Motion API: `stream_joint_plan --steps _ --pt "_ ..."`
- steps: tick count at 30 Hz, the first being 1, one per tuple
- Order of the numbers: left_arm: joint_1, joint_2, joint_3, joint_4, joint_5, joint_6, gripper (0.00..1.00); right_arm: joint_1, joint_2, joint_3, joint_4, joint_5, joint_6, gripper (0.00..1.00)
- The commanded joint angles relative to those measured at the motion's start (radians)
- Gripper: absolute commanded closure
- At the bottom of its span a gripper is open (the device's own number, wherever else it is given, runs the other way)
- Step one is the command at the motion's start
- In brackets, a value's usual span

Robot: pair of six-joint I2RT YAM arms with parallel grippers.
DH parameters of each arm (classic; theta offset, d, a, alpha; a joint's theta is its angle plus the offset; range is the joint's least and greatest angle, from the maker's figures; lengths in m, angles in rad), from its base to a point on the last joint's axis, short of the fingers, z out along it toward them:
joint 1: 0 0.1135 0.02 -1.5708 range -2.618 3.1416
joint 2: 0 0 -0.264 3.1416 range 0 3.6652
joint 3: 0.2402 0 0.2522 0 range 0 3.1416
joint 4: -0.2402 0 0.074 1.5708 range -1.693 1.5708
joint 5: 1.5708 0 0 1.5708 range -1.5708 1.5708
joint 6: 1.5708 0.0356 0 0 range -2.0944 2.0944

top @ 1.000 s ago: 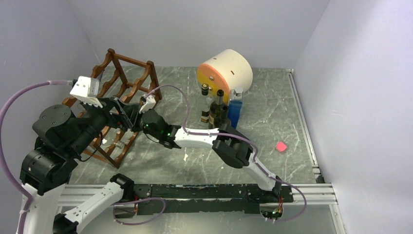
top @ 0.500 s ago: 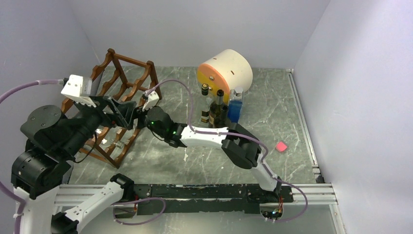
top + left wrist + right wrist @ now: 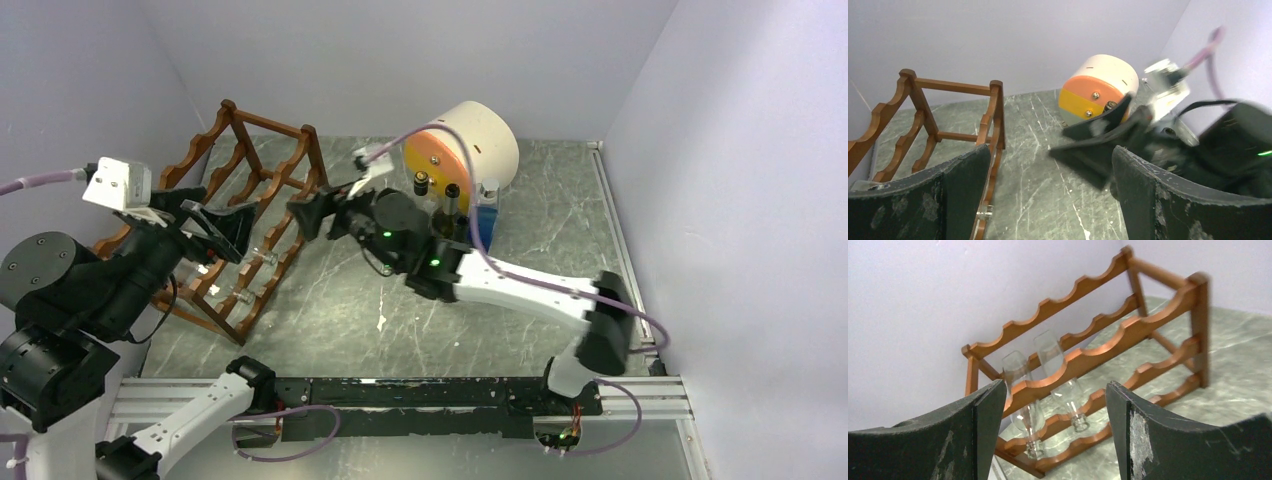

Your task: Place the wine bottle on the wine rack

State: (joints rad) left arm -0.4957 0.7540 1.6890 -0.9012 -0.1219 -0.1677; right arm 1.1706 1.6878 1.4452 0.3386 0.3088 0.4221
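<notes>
- The wine rack [image 3: 262,190] stands at the left back of the grey marbled desk [image 3: 560,230], close to the left wall, set at an angle.
- Two clear glass bottles lie on the wine rack's rails.
- The wine bottle [image 3: 452,208], dark with a dark cap, stands upright on the desk in a small cluster just in front of a cream cylinder [image 3: 472,135] with an orange face. It is well apart from the wine rack and no arm holds it.
- A second dark bottle [image 3: 422,186] and a blue bottle [image 3: 486,225] stand close beside the wine bottle.
- The left jaws are spread wide and hold nothing. They hang above the near end of the wine rack, their dark fingers [image 3: 960,185] framing bare desk in the left wrist view.
- The right jaws are also spread wide and hold nothing. They sit above the desk between the wine rack and the bottle cluster, pointing at the rack; their fingers [image 3: 1140,432] frame its scalloped rails in the right wrist view.
- The two pairs of jaws face each other, near but apart.
- A small pink piece [image 3: 577,300] lies alone on the right side of the desk.
</notes>
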Motion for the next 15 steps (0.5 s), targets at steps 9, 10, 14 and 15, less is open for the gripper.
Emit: stream_joint_plan --steps 9,10,14,15 --pt "-0.006 -0.078 -0.276 0.192 0.126 -0.035 0.05 -0.022 -0.463 -0.033 -0.696 0.413 -0.218 0.23" --pt "-0.006 -0.079 -0.304 0.207 0.136 -0.04 0.05 -0.024 -0.483 -0.031 -0.735 0.435 -0.222 0.23" --pt "-0.005 -0.077 -0.43 0.293 0.181 -0.057 0.05 -0.043 -0.538 -0.026 -0.893 0.5 -0.195 0.22" --pt "-0.006 -0.074 -0.46 0.313 0.188 -0.064 0.05 -0.057 -0.545 -0.025 -0.941 0.501 -0.179 0.21"
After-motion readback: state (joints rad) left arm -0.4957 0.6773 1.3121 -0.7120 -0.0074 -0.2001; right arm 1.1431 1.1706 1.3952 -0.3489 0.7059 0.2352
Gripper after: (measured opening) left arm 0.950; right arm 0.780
